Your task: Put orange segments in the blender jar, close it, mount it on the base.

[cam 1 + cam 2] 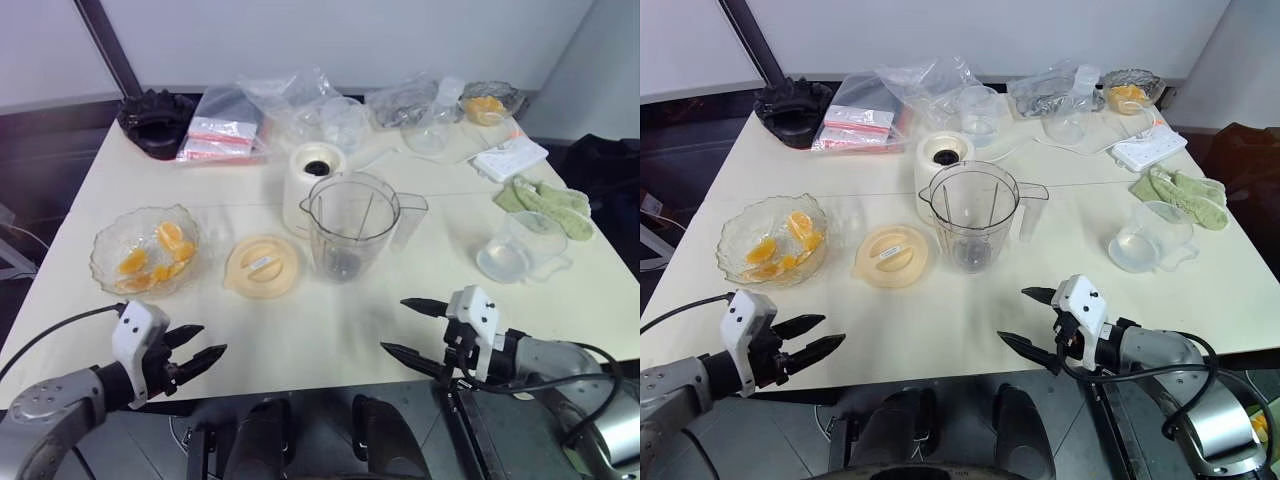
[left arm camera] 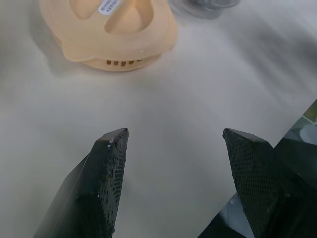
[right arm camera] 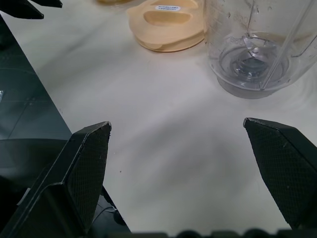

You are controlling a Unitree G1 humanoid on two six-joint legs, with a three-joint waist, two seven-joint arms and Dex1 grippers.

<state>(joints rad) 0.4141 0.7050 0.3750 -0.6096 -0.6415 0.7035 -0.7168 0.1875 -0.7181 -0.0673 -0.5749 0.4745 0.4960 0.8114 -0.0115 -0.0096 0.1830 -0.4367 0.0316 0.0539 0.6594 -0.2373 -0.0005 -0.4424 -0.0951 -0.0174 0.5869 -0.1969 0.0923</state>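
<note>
Left eye view: both pincers, left pincer (image 1: pixel 196 352) and right pincer (image 1: pixel 412 325), hover open and empty at the desk's (image 1: pixel 330 330) near edge; the left should pinch orange segments (image 1: pixel 160 250) gently for the blender jar (image 1: pixel 350 228).

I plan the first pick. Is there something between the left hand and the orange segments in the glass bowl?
Nothing visible does. The left hand is open and empty at the table's near edge, and only bare tabletop lies between it and the glass bowl holding the orange segments.

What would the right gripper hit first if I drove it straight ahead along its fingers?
Probably the blender lid: the open right gripper points at bare table, the lid next beyond. Depth is uncertain.
</note>
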